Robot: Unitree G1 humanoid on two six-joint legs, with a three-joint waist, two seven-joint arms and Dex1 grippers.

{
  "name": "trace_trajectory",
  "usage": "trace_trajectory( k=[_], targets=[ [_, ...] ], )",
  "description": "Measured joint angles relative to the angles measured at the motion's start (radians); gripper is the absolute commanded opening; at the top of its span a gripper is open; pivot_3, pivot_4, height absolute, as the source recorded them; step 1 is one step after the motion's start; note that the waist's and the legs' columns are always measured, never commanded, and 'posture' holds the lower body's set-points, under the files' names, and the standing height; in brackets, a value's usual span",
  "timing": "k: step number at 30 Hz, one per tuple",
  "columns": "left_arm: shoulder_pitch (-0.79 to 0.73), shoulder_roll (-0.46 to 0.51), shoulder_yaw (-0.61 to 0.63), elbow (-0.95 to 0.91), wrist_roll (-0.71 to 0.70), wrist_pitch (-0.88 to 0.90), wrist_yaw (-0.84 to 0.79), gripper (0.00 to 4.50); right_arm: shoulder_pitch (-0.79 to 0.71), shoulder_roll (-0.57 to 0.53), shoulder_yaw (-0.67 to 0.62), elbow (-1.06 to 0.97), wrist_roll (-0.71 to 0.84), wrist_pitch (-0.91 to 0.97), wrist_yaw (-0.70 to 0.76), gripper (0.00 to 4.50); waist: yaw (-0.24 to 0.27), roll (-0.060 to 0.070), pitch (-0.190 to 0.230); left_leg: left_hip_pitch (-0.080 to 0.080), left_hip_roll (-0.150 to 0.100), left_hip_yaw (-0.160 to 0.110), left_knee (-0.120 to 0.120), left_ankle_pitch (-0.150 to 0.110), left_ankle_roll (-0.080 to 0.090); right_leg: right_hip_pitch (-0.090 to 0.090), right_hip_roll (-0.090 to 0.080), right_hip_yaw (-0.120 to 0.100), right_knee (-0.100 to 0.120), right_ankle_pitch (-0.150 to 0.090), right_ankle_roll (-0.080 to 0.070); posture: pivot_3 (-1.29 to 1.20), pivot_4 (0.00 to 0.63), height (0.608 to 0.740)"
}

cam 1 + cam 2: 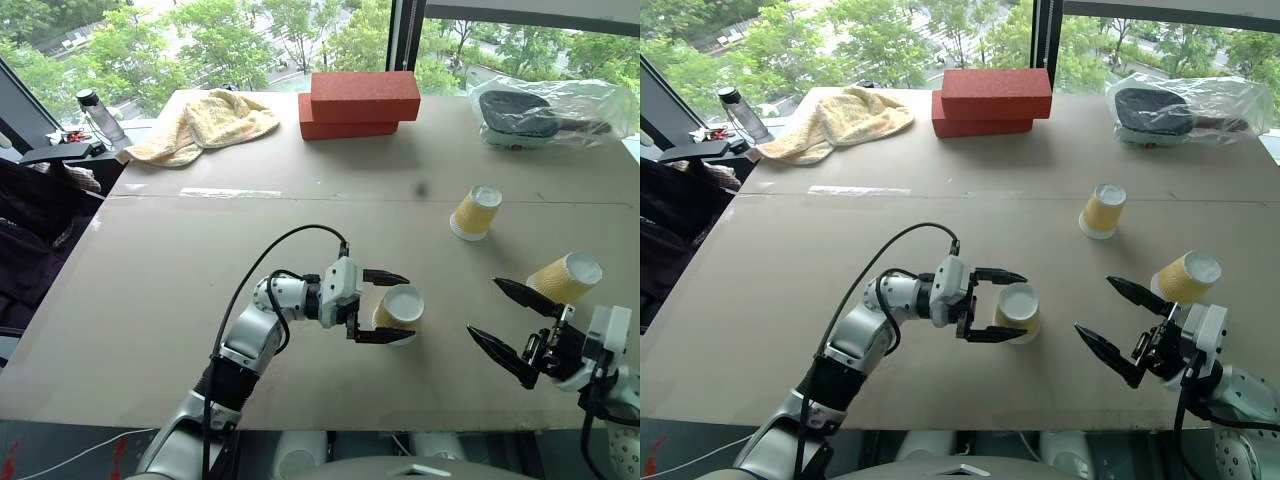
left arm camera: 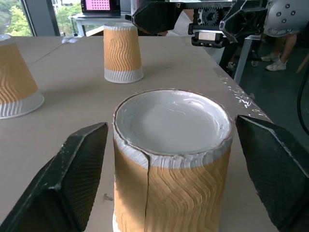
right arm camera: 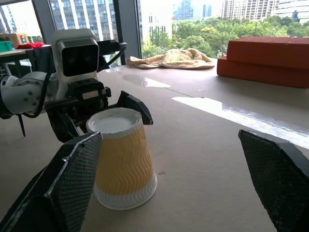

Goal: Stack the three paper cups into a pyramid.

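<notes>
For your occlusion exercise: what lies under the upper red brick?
A second red brick lies under the upper red brick, flat on the table. Its top face is mostly covered.

Bare table lies open at near left and centre. Three upturned paper cups obstruct the right half. Red bricks, towel and plastic bag line the far edge.

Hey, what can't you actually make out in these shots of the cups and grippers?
- Right gripper: its arm is cut off by the head view's corner.
- Bagged dark object: clear plastic wrapping blurs what it is.
- Cup by the right gripper: its lower side is hidden behind the finger.
- Cup in the left gripper: base cut off by the left wrist view's edge.
</notes>
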Motion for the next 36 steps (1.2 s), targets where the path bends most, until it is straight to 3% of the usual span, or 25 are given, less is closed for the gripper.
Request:
trace_trajectory(
  k=[3, 8, 16, 25, 36],
  targets=[
    [-0.005, 0.024, 0.03, -0.081, -0.051, 0.051, -0.004, 4.42, -0.003, 0.004, -0.026, -0.001, 0.012, 0.0, -0.017, 4.5, 0.0, 0.0, 0.0, 0.0, 0.0, 0.0, 0.0, 0.0, 0.0, 0.0, 0.0, 0.0, 0.0, 0.0, 0.0, 0.0, 0.15, 0.73],
    [-0.101, 0.225, 0.117, -0.353, -0.214, 0.425, 0.084, 4.42, -0.04, 0.045, -0.161, 0.017, 0.032, -0.022, -0.121, 4.5, 0.001, 0.001, 0.002, 0.0, 0.0, -0.001, 0.0, 0.0, 0.0, 0.001, 0.0, 0.0, 0.001, 0.0, 0.0, 0.0, 0.15, 0.73],
    [-0.216, 0.29, 0.186, -0.452, -0.295, 0.734, 0.295, 4.42, -0.09, 0.082, -0.304, 0.141, -0.057, -0.063, -0.334, 4.5, 0.001, 0.001, 0.002, 0.0, -0.001, -0.001, 0.0, 0.003, -0.005, 0.0, 0.0, 0.001, 0.001, -0.001, 0.002, 0.0, 0.15, 0.73],
    [-0.271, 0.302, 0.176, -0.531, -0.318, 0.838, 0.365, 4.42, -0.084, 0.075, -0.273, 0.258, -0.149, 0.055, -0.428, 4.5, -0.004, 0.003, 0.003, 0.002, -0.001, 0.001, -0.001, 0.004, -0.006, 0.0, 0.0, 0.007, 0.002, -0.001, 0.002, 0.0, 0.15, 0.73],
    [-0.273, 0.318, 0.179, -0.569, -0.323, 0.855, 0.421, 4.42, -0.234, 0.052, -0.262, 0.353, -0.119, 0.154, -0.41, 4.5, -0.001, 0.005, 0.004, 0.001, -0.002, 0.002, -0.001, 0.004, -0.006, -0.001, 0.001, 0.008, 0.001, -0.001, 0.002, 0.0, 0.15, 0.73]
  ],
)
